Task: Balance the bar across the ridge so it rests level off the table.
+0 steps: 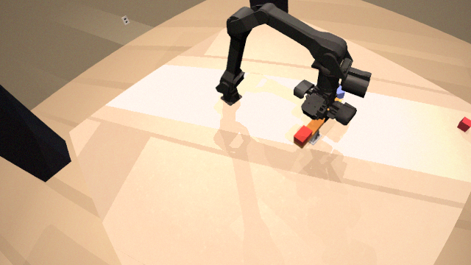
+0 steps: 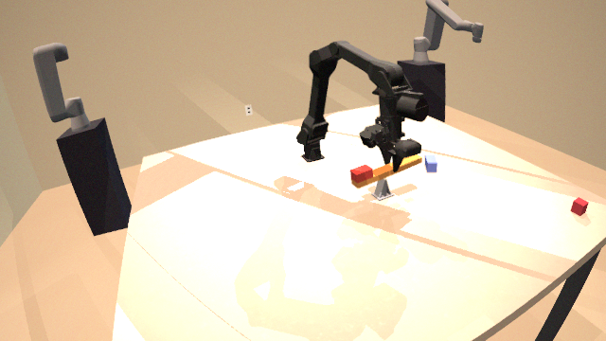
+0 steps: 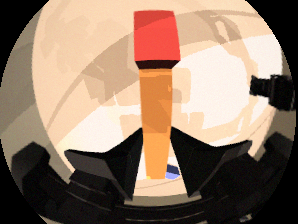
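Note:
The orange bar (image 1: 316,124) (image 2: 382,172) (image 3: 156,105) carries a red block (image 1: 302,135) (image 2: 362,173) (image 3: 156,37) on one end. My gripper (image 2: 391,166) (image 3: 156,129) is shut on the bar, between its middle and its yellow-looking far part, with one finger on each side. The grey ridge (image 1: 315,138) (image 2: 383,190) stands on the table under the bar, nearer the red-block end than my fingers. The bar is clear of the table and looks about level. Its underside is at or just above the ridge top; contact cannot be told for sure.
A blue block (image 1: 341,92) (image 2: 431,164) (image 3: 172,173) lies beyond the bar's far end. A dark red cube (image 1: 464,124) (image 2: 579,206) sits at the far right of the table. Two grey arms stand on dark pedestals (image 2: 95,180) (image 2: 426,85) off the table.

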{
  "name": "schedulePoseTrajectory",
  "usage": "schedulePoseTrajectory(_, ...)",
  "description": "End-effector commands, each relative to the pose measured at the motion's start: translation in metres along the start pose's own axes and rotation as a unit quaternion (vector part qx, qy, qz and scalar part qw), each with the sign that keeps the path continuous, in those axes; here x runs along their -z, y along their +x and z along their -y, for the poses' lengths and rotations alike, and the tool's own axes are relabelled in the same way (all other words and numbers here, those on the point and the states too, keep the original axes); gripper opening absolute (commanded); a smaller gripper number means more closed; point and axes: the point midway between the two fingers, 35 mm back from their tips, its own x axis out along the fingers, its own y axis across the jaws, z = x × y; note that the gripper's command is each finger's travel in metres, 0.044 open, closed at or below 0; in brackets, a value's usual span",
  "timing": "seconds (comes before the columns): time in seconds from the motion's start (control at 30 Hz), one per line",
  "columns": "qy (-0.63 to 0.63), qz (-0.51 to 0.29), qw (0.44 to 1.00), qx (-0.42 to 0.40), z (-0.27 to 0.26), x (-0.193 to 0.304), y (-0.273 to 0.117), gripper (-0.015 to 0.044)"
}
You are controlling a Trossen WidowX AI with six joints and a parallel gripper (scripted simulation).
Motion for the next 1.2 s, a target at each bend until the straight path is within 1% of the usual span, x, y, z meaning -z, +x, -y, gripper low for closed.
schedulePoseTrajectory(0.0,0.002,0.001,1.0,0.0,0.0001,-0.0003,0.0009,0.0)
schedulePoseTrajectory(1.17,0.002,0.001,1.0,0.0,0.0001,-0.0005,0.0038,0.0)
